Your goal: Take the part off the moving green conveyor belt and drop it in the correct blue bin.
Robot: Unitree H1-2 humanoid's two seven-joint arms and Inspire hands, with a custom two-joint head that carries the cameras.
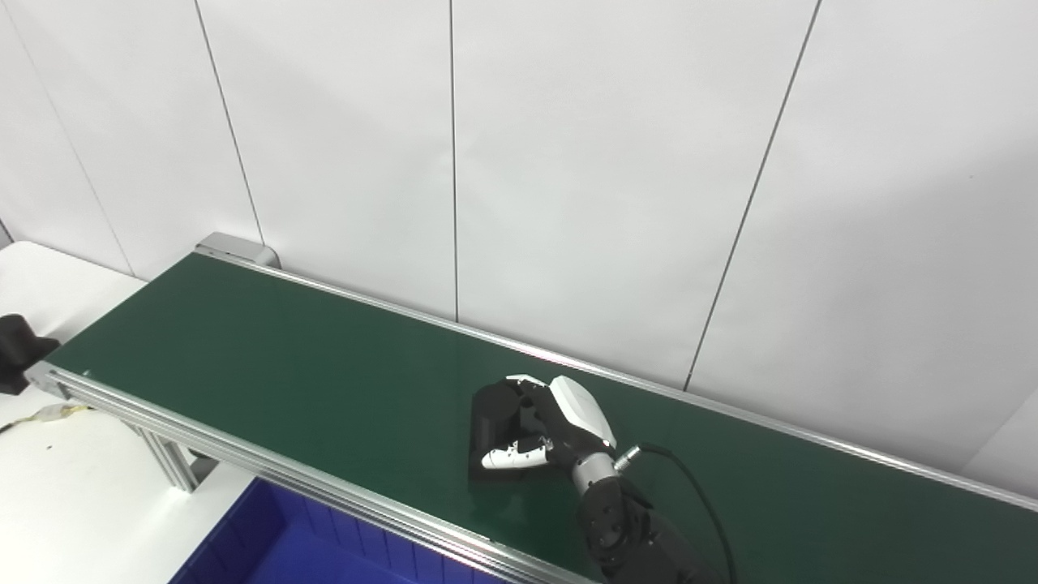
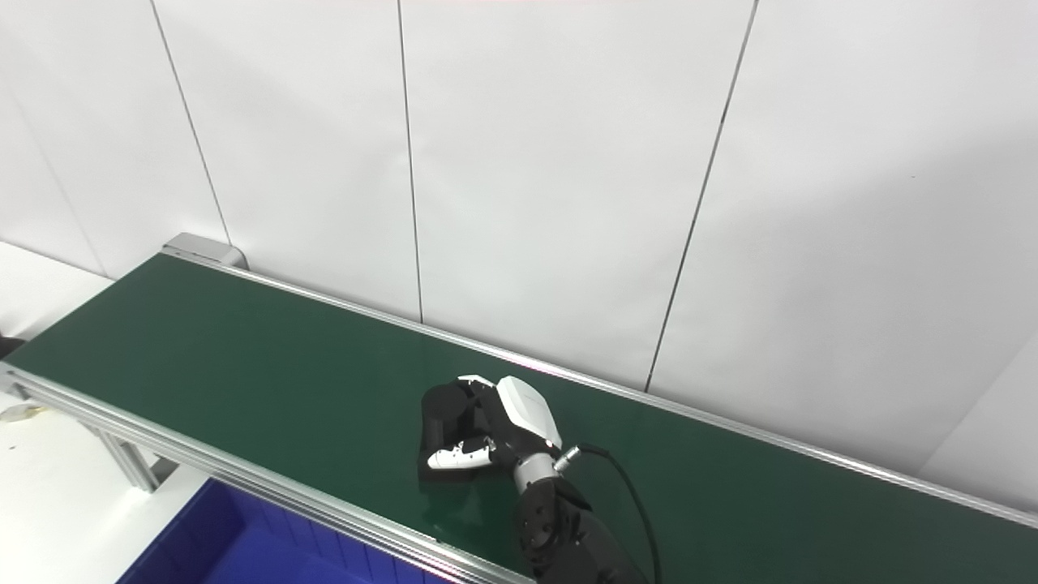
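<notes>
A black part point(image 1: 492, 414) with a round upper body and a flat base rests on the green conveyor belt point(image 1: 268, 365), near its front rail. My right hand point(image 1: 551, 430) reaches it from the right. Its fingers curl over the top of the part and its white-tipped thumb point(image 1: 512, 458) presses on the near side, and the hand is still closing on the part. The same shows in the right eye view, with the part point(image 2: 442, 410) and the hand point(image 2: 503, 426). My left hand is not in view.
A blue bin point(image 1: 268, 543) stands below the belt's front rail point(image 1: 243, 458), at the bottom left. A white table point(image 1: 65, 487) with a black object point(image 1: 16, 353) lies left of the belt. A white panel wall runs behind the belt.
</notes>
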